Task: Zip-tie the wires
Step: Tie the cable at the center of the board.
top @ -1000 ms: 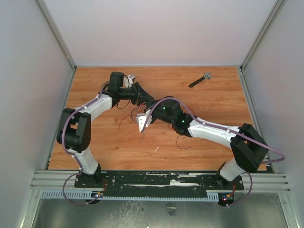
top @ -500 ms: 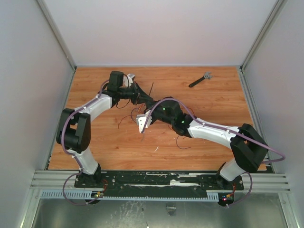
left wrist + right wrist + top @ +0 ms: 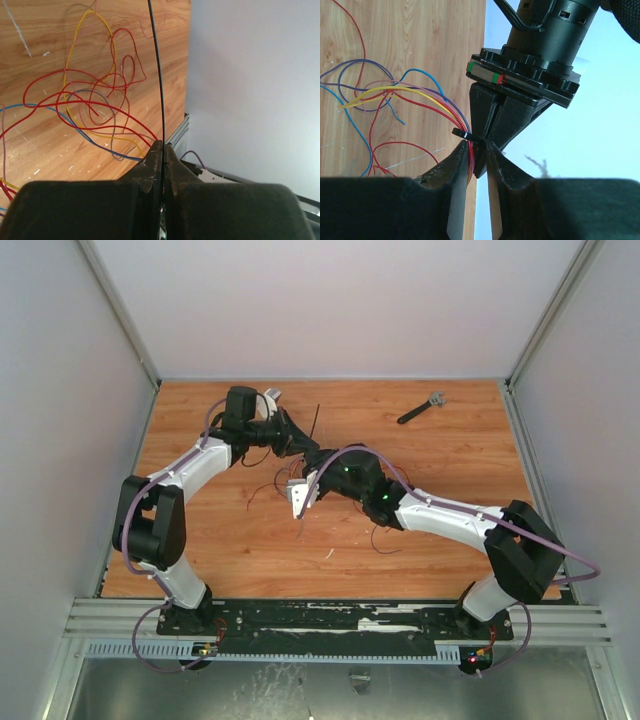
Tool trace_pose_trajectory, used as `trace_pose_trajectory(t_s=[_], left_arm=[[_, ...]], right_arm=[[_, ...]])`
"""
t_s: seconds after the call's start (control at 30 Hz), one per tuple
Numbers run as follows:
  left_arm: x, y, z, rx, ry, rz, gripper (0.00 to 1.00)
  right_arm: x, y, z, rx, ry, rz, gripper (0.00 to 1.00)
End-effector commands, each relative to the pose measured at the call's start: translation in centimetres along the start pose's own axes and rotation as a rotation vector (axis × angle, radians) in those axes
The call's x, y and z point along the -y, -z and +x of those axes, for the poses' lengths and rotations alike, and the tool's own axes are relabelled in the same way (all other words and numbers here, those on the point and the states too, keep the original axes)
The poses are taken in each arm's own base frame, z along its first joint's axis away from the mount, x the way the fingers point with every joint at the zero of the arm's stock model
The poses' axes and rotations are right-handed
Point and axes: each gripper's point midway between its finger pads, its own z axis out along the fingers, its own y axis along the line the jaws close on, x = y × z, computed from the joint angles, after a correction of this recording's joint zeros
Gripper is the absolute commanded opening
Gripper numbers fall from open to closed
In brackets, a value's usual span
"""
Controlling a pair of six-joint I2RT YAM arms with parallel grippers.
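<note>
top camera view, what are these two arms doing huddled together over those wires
They are partway through zip-tying the wires. The left gripper is shut on the black zip tie, whose long end sticks out free. The right gripper is partly open at the bundled coloured wires, right at the left gripper's tips, where a black bit of the tie crosses them. The loose ends sprawl on the wooden table. Whether the tie is looped shut cannot be told.
</note>
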Motion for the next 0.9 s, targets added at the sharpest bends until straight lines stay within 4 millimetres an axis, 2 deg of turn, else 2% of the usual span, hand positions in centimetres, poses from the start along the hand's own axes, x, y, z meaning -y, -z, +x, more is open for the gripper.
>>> trace_pose_trajectory(t_s=[0.0,0.3,0.4,0.6,0.87], left_arm=[[2.0,0.7,-0.1,0.007,-0.067,0.028,0.00],[2.2,0.9,-0.7,0.036,-0.103,0.022,0.00],[2.2,0.8,-0.7,0.039,-0.112,0.024,0.00],[2.0,0.8,-0.7,0.037,-0.113,0.025,0.00],[1.8,1.0,-0.9,0.060,-0.132,0.005,0.00]], right_arm=[[1.7,0.5,-0.2,0.004,-0.003,0.067,0.24],[0.5,1.2,0.2,0.000,-0.048,0.060,0.39],[0.4,1.4,0.0,0.020,-0.086,0.067,0.47],[0.8,2.3,-1.7,0.113,-0.174,0.094,0.65],[0.6,4.0,-3.4,0.203,-0.275,0.103,0.79]])
